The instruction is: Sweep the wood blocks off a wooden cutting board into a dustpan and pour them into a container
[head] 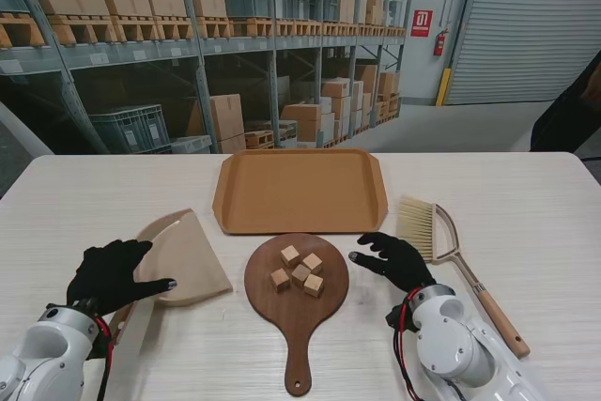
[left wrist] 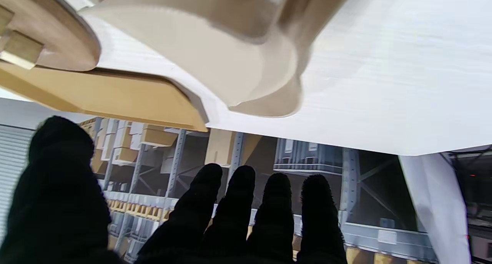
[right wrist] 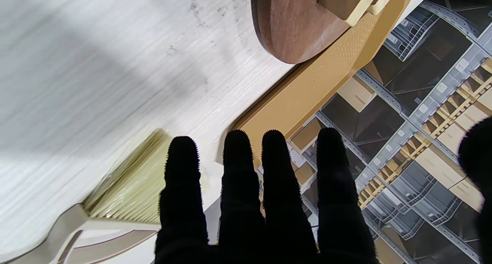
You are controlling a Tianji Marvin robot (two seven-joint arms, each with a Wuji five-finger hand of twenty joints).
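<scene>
At frame center, 5 light, rigid wood blocks [head: 300,269] sit on the cutting board [head: 296,312]; both hands' fingers spread empty, so grasp the brush [head: 449,251] by its stiff wooden handle.

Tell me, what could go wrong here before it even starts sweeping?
The wood blocks sit loose on a rimless cutting board, so a hard sweep might scatter them past the dustpan. The right hand is empty beside the brush; a clumsy reach could bump the board.
</scene>
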